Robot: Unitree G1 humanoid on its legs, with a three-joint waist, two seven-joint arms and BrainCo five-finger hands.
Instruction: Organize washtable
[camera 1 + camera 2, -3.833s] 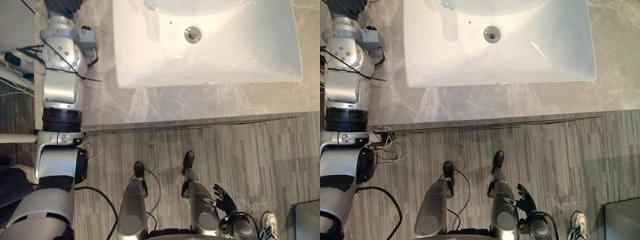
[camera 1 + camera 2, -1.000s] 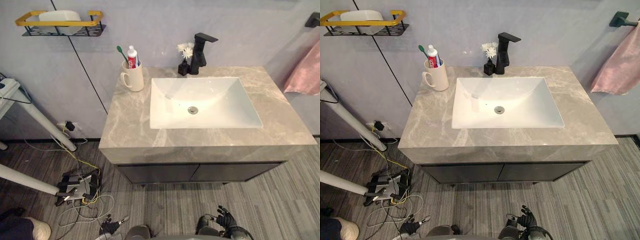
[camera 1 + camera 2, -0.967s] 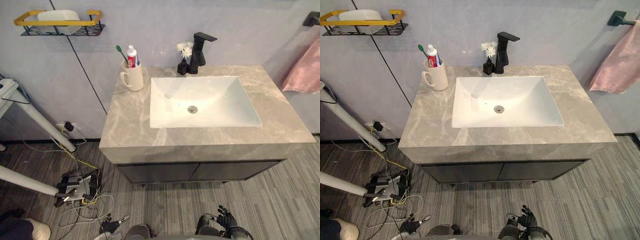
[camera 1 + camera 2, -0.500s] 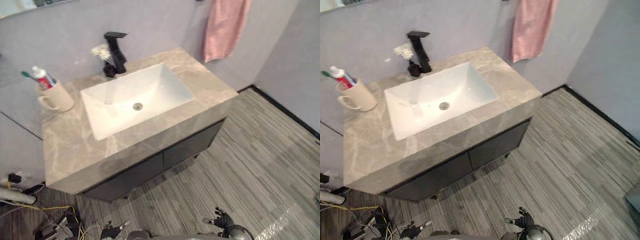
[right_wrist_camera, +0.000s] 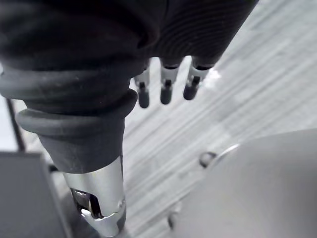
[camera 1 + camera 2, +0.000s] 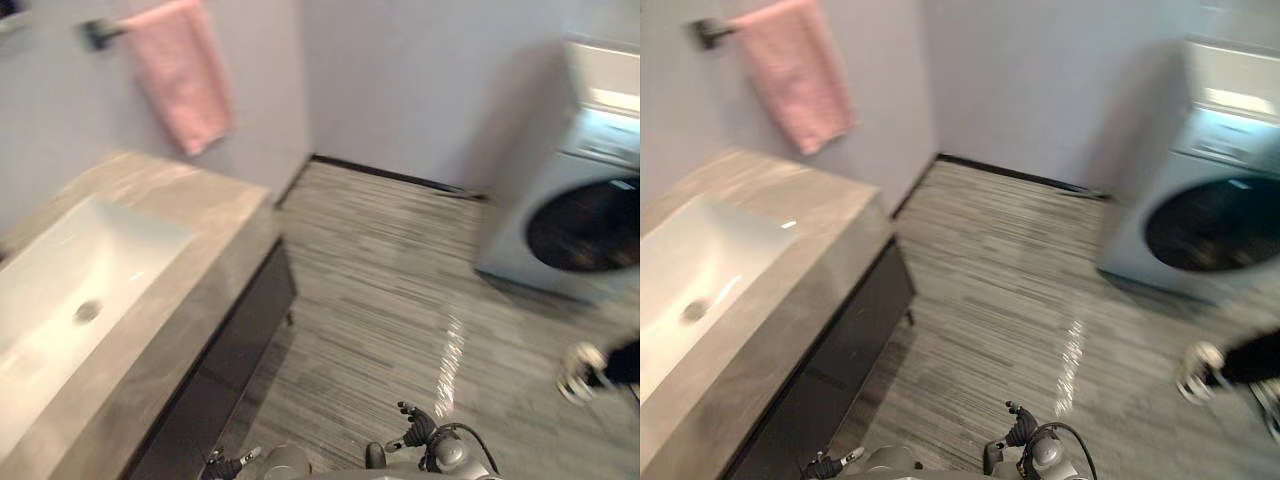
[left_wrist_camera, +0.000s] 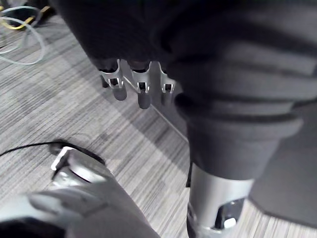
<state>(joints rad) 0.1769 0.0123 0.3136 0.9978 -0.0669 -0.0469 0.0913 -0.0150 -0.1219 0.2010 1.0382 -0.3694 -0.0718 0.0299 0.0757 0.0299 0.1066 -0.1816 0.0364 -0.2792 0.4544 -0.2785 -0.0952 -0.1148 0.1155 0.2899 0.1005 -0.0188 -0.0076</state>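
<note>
A: What does the left eye view give?
B: The washtable (image 6: 205,215) runs along the left side. It has a grey marbled top, a white sink (image 6: 60,280) set into it and a dark cabinet front (image 6: 225,365) below. A pink towel (image 6: 180,75) hangs from a dark rail (image 6: 95,33) on the wall beyond it. A washing machine (image 6: 580,225) stands across the striped floor (image 6: 380,280), well apart from the washtable. A person's shoe (image 6: 578,368) is near the right edge.
A: And the hands?
B: Both are low at the bottom edge, over the floor and apart from the washtable. The left hand (image 6: 226,466) is near the foot of the cabinet front. The right hand (image 6: 417,428) is further right with its fingers spread.
A: The right eye view?
B: The same scene: the towel above the washtable's far end, the sink at the left edge, and both hands down by the floor.
A: The left wrist view?
B: Its fingers (image 7: 143,96) hang straight and loose past the dark cover, with the thumb (image 7: 218,203) apart. The hand is released, with the floor behind it.
A: The right wrist view?
B: Much the same. The fingers (image 5: 166,90) are straight and relaxed, the thumb (image 5: 99,198) is off to one side, and the hand is released over the floor.
</note>
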